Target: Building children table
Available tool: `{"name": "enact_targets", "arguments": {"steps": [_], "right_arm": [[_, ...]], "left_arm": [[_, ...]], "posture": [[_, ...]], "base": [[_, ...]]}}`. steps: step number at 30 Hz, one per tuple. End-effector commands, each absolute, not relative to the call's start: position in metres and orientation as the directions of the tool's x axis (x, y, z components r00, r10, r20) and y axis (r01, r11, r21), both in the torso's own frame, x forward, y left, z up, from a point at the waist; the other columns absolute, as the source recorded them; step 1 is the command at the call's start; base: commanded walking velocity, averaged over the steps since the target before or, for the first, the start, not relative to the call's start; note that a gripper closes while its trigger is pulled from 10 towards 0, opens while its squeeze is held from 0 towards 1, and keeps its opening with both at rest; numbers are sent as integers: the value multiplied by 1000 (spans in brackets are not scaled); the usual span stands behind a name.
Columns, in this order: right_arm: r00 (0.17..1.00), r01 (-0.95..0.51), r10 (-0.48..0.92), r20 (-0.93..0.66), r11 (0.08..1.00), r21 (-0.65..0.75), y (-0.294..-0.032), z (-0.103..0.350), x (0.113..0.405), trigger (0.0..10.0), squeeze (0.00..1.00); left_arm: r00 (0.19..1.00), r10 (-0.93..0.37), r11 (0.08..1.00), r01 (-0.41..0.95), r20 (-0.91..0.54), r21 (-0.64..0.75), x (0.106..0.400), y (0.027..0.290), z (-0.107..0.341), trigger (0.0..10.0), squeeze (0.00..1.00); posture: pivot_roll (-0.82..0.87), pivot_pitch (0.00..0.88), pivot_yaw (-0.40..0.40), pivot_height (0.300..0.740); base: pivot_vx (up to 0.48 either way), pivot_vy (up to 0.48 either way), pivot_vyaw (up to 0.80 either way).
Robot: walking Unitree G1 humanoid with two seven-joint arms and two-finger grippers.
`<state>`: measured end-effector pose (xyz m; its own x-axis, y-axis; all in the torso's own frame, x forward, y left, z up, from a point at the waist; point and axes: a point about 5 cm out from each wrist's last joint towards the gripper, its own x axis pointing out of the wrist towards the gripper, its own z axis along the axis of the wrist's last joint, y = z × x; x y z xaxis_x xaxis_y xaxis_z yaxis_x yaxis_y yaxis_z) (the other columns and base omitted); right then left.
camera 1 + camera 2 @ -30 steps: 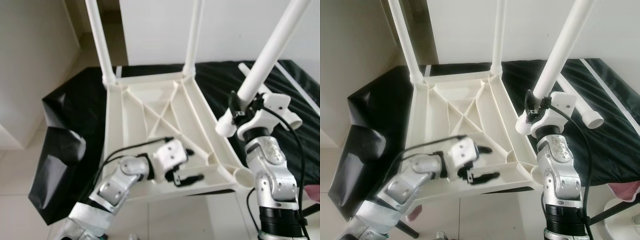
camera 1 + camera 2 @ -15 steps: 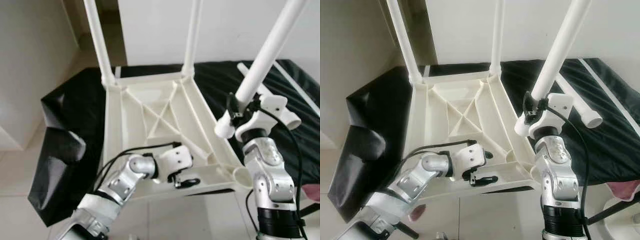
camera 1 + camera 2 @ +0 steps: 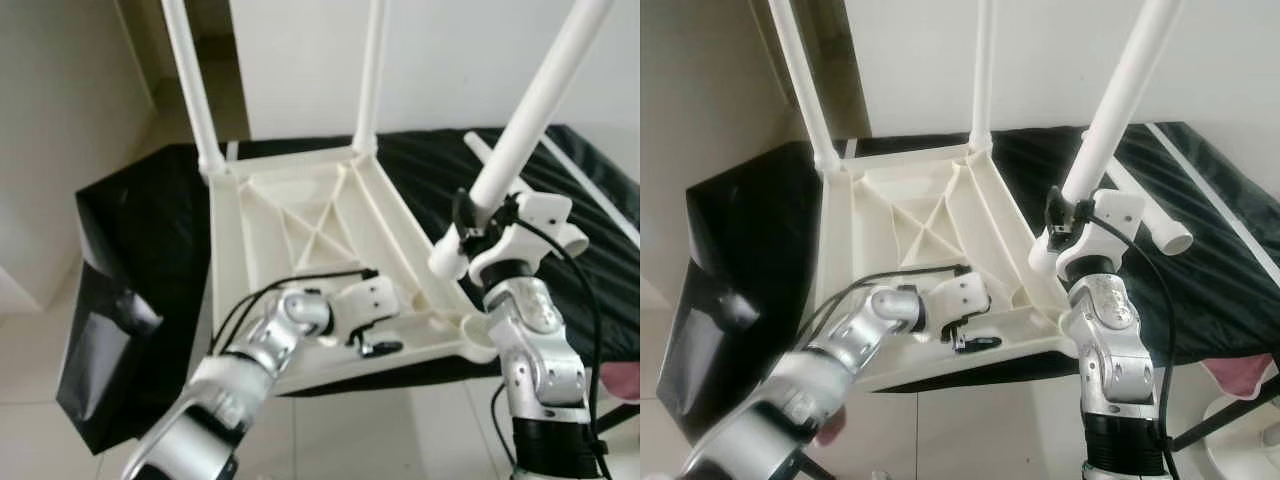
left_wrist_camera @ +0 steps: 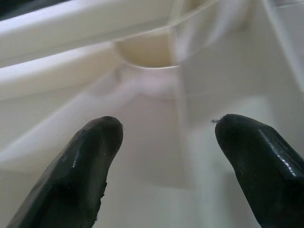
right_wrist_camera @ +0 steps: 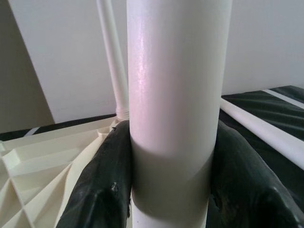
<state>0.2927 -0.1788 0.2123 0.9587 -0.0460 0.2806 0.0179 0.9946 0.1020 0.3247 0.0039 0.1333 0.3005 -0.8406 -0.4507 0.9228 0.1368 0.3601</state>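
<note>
The cream table top (image 3: 300,215) lies upside down on a black cloth, with two white legs (image 3: 190,80) (image 3: 370,70) standing in its far corners. My right gripper (image 3: 470,225) is shut on a third white leg (image 3: 530,110), which tilts up to the right; its lower end hangs just above the near right corner socket (image 3: 478,330). The right wrist view has that leg (image 5: 175,95) clamped between both fingers (image 5: 104,185). My left gripper (image 3: 380,345) is open and rests on the near rail inside the top, its fingertips (image 4: 80,166) apart and pointing at a round socket (image 4: 147,47).
The black cloth (image 3: 140,220) covers a low surface and droops at the near left. A loose white leg (image 3: 1140,205) lies on the cloth behind my right arm. A white wall stands behind, tiled floor in front, and a pink object (image 3: 1240,370) at the lower right.
My left gripper has slid to the right along the near rail, toward the near right corner. The right gripper keeps the leg in about the same place.
</note>
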Motion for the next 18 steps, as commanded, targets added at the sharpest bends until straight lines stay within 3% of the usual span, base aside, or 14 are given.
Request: {"name": "enact_targets", "arguments": {"steps": [1,10,18], "right_arm": [[955,21,-50,292,995,102,-178,214,292,10000,0],[956,40,-74,285,992,123,-180,211,291,10000,0],[956,36,-69,286,992,119,-179,211,292,10000,0]], "left_arm": [[818,-550,629,539,-170,559,352,22,142,10000,0],[924,-362,729,364,-125,579,372,35,152,10000,0],[965,-244,772,251,-93,584,381,41,157,10000,0]], "posture": [[0,0,23,740],[-2,0,31,740],[3,0,26,740]], "base": [[0,0,0],[0,0,0],[0,0,0]]}}
